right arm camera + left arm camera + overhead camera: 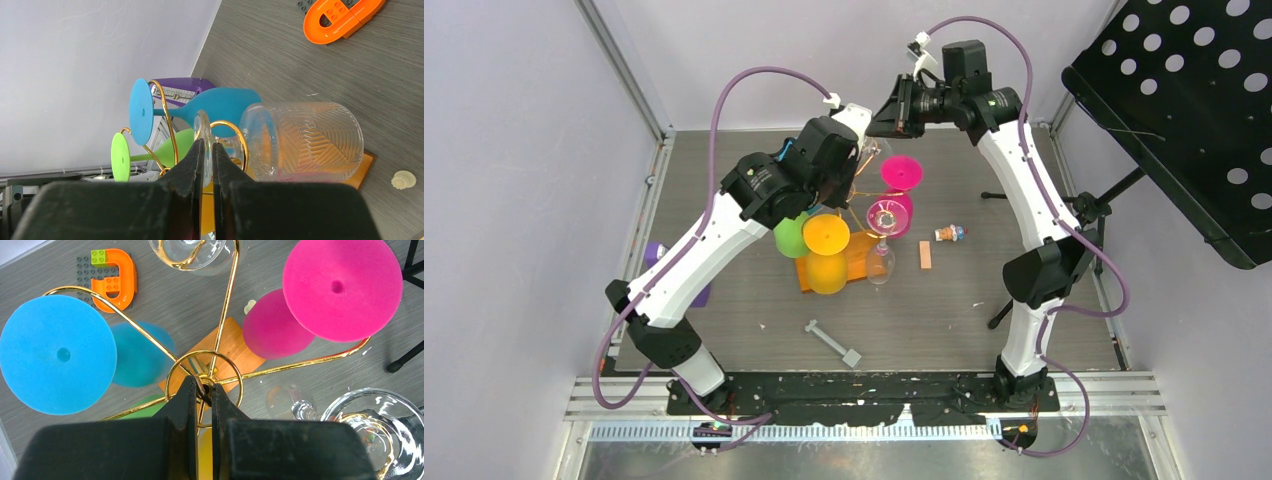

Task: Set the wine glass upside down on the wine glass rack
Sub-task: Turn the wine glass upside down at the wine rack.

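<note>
My left arm [714,235] climbs from its base at the near-left corner, slants forward and inward, then bends at the wrist so that my left claw [204,389] points down at a slant. The claw is pinched narrow on the very top of the wine glass rack [235,345], at the small knob inside the gold ring where the wire arms meet. To that claw's left hangs a blue glass [57,355] with its foot uppermost. Ahead and to the right hangs a pink glass [342,287], and the rack's orange base lies directly below my fingertips. My right arm [1024,180] rises from the near-right corner, reaches far forward and folds at the top, its wrist turned sideways so that my right claw [207,147] aims leftward at the rack. Its fingers are closed flat on the thin round foot of the wine glass [305,142], a clear ribbed one. The bowl sticks out just to the right of my fingertips, and a gold wire curl of the rack arches over its stem right beside them. Whether the stem rests on that wire I cannot tell. A green glass [120,157] hangs beyond, to the left of this claw.
</note>
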{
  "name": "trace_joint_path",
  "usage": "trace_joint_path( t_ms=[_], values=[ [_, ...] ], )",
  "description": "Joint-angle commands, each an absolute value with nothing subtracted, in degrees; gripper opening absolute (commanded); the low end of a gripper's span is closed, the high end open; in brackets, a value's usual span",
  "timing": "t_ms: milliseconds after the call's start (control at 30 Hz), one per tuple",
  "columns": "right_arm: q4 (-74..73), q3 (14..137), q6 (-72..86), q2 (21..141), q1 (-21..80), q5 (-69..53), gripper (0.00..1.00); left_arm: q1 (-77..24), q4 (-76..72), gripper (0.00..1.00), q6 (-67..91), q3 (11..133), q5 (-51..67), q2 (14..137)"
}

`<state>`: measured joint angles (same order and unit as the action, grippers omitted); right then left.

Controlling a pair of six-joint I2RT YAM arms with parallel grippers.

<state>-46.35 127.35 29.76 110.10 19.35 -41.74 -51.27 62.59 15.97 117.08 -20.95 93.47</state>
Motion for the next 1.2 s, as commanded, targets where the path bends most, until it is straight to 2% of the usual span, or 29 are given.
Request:
trace_joint_path(
  t_ms=[0,400,1167],
  values=[
    [-45.84,126.99,29.16,106.66,18.49,-39.26,0.05,-51.96,63.31,0.0,15.29,116.81,-17.79,92.72],
    [-46.16,125.92,28.58,107.3,18.06,-41.81,0.07,-52.03,63.3,0.0,15.12,117.07,-17.33,92.98],
    [-52.51,133.36,24.85,113.16,21.63,-46.52,0.07,-52.03,62.97,0.0,15.11,116.56,-16.6,93.07]
  ],
)
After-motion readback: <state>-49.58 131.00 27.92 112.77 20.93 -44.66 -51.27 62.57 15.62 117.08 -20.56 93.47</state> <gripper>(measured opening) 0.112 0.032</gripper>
